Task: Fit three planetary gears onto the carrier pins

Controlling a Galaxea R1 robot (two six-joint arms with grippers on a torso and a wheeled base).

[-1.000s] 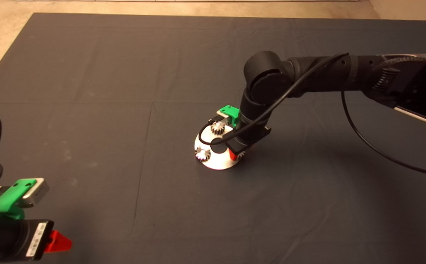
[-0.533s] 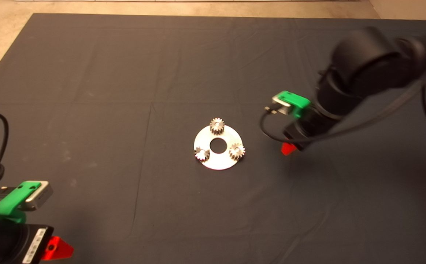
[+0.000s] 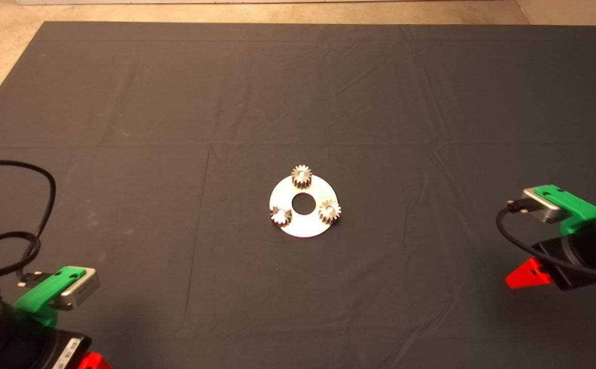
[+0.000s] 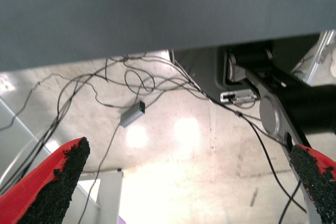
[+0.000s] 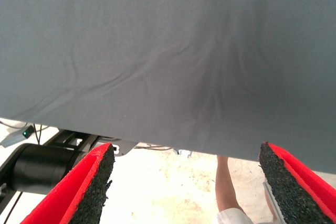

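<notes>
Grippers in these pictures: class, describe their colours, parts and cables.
Both the left gripper and the right gripper have red wedge-shaped fingers faced with rough black pads. In the head view each black wrist carries a green bracket holding a silver box, with a black cable plugged in.

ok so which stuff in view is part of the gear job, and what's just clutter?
Job:
- three planetary gears
- disc carrying them
- right gripper, open
- left gripper, open

Clutter:
- cables on the floor
- small grey box
- person's leg
</notes>
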